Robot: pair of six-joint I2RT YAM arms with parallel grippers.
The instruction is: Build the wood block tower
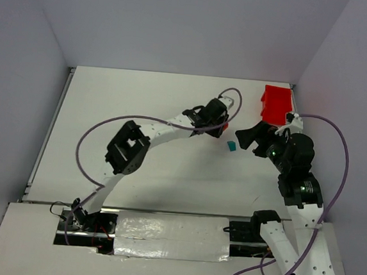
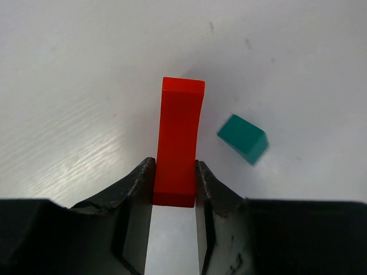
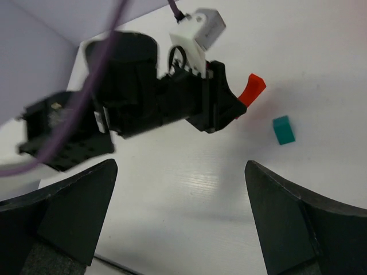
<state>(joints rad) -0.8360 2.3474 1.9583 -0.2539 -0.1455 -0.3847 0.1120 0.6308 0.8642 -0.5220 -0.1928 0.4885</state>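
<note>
"Out past your left arm, what is that red thing?" my neighbour asks.

"That is the red piece (image 2: pixel 179 143), a small painted block. My left claw (image 2: pixel 175 172) is clenched on it. Both jaws press its long sides near one end, and the rest sticks out beyond the tips. One long side curves inward, and that side faces the teal wedge (image 2: pixel 243 137)."

"Is it resting on the table (image 1: pixel 142 95)?"

"I cannot tell whether its far end touches the white surface."

"And the wedge?"

"It lies on the table by itself, just beside the red piece on my right, not touching it. From above it sits between my two claws, right of the table's middle."

"What of your right claw (image 3: pixel 180 172)?"

"Spread wide and released, with only bare table between the jaws. It hangs near the wedge and faces my left claw across it. Its camera sees the red piece poking out of the left jaws, with the wedge lower and to the right of that."

"Anything else out there?"

"A red bin (image 1: pixel 276 104) stands at the far right corner of the table. It is just behind my right claw and apart from both blocks."
</note>
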